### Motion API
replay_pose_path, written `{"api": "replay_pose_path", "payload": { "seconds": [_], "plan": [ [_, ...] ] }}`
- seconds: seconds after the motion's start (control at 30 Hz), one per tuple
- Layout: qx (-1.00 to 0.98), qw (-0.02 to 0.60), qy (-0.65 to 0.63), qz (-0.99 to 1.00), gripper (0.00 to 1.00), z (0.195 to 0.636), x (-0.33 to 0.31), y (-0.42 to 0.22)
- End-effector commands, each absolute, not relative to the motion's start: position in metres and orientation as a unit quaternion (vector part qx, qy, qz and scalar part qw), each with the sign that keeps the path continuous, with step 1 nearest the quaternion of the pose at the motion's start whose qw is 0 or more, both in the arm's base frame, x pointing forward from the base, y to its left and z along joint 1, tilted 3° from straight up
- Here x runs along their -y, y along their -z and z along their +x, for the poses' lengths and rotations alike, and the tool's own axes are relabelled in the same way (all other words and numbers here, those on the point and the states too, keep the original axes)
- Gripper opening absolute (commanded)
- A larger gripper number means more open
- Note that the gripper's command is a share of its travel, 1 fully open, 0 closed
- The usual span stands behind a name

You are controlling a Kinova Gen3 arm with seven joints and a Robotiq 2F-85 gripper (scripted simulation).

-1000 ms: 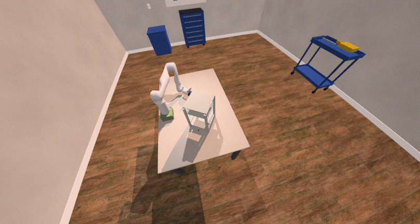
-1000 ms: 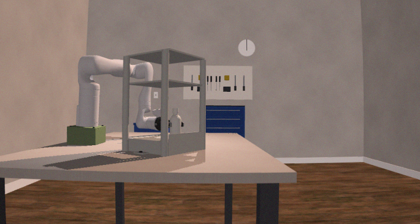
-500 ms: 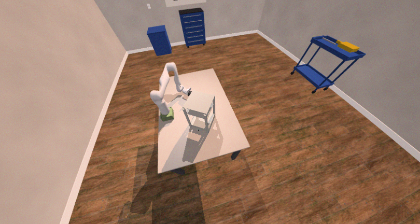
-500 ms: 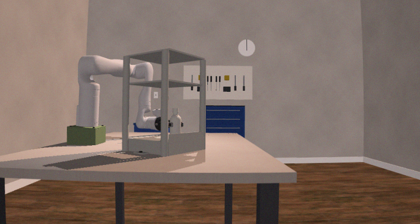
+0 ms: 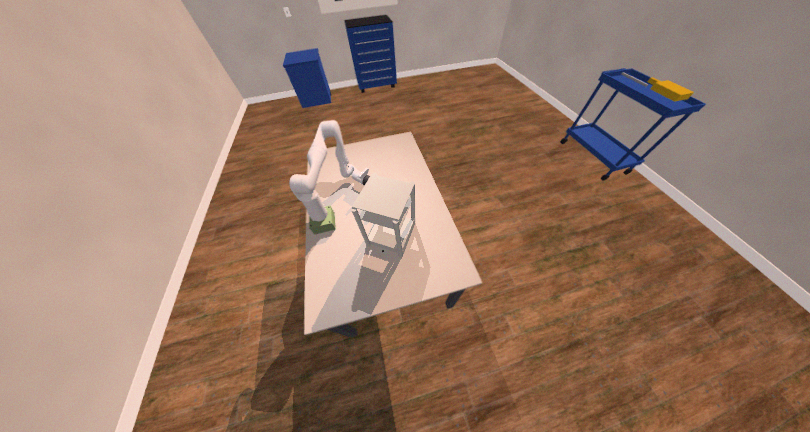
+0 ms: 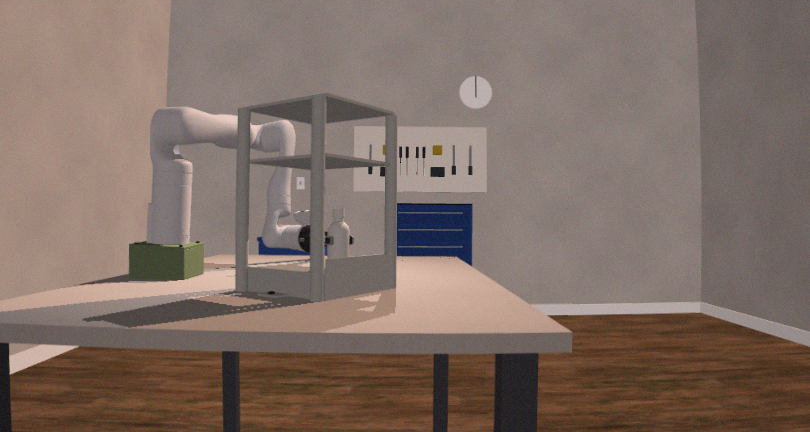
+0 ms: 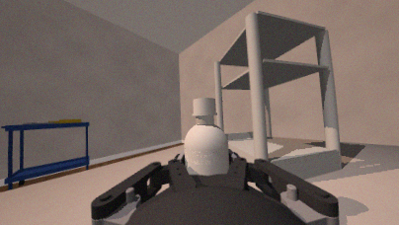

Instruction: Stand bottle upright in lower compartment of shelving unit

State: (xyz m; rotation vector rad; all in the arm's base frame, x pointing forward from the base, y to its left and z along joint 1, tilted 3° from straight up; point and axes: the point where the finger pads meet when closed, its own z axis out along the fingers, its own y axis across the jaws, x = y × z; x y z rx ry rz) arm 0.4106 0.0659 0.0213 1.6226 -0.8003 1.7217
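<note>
Wrist view, nearest first: the gripper is clamped on the white bottle, fingers pressed to its lower body on both sides. Bottle stands upright, cap on top, on the table outside the shelving unit (near it, not touching).

Step in hand, as judged: secure the grasp, then lift. To do it well, the lift should be straight up and small, keeping the bottle vertical so it does not swing in the pads. The grip sits low on the body, so any tilt would lever the top over. The carry then has to clear the front lip of the lower compartment before the base goes down on its floor, well behind that lip.

Beyond the bottle, the wrist view shows the unit's posts and two upper boards but not the compartment floor.

The exterior view gives what the wrist camera lacks: the bottle seen through the frame, behind the unit, and the height of the lip.

The top view (far, small) shows only the arm reaching beside the unit's top board; the bottle itself cannot be made out.
</note>
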Motion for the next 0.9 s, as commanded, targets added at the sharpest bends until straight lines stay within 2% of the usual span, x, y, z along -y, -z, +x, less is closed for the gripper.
{"api": "replay_pose_path", "payload": {
  "seconds": [0.0, 0.87],
  "plan": [
    [0.304, 0.316, -0.654, 0.616, 0.0, 0.411, -0.066, -0.022],
    [0.304, 0.316, -0.654, 0.616, 0.0, 0.409, -0.067, -0.056]
  ]
}}
